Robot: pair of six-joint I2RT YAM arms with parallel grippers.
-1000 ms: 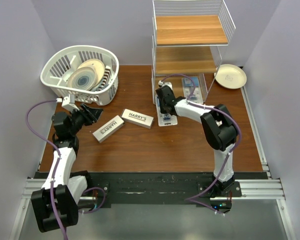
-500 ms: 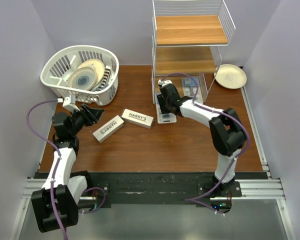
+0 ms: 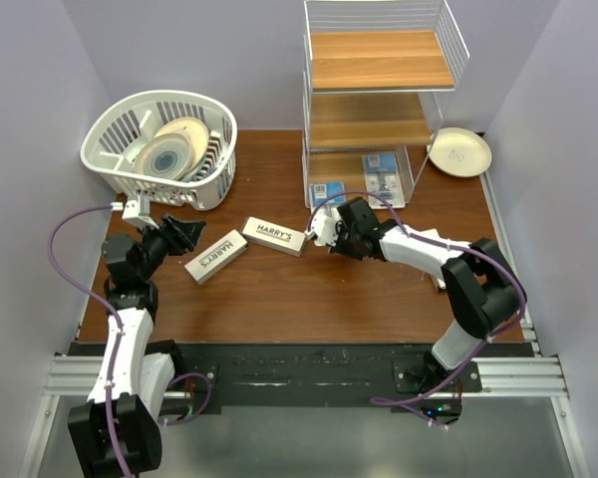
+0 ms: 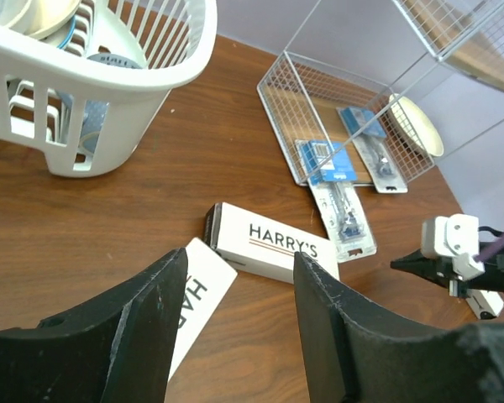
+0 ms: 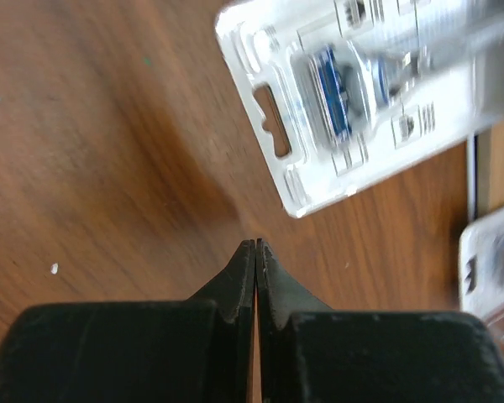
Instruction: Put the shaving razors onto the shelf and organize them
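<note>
1. Table [image 3: 279,299]: dark wood top. Arm bases at near edge, seen in overhead view only.
2. Shelf [image 3: 379,60]: white wire rack w/ 3 wood tiers, far right of centre. Top 2 tiers bare in overhead view. L wrist view crops them and shows mostly the bottom wire tray [image 4: 290,92].
3. Basket [image 3: 110,129]: white slatted, far left. Plates [image 3: 169,149] stand on edge inside. L wrist view shows its near wall and part of the plates.
4. Cream plate [image 3: 459,151]: flat on table, just R of shelf.
5. HARRY'S boxes, 2 seen, on table centre-left, corners almost meeting: box A [image 3: 216,256] angled, box B [image 3: 274,236] nearer the shelf. Print legible in L wrist view.
6. Blister packs, 2, on bottom tier: pack 1 [image 3: 327,191] at left front, pack 2 [image 3: 383,174] further in. L wrist view shows pack 1's clear end sticking out past the rack front onto the table. From overhead, R arm covers that end.
7. Left gripper [image 3: 179,231]: fingers spread, nothing between them, above the table beside box A.
8. Right gripper [image 5: 254,252]: fingers pressed together, empty. Tips sit low over the wood just short of pack 1's hang-hole end. R wrist view blurred, so can't tell if tips touch the table.
</note>
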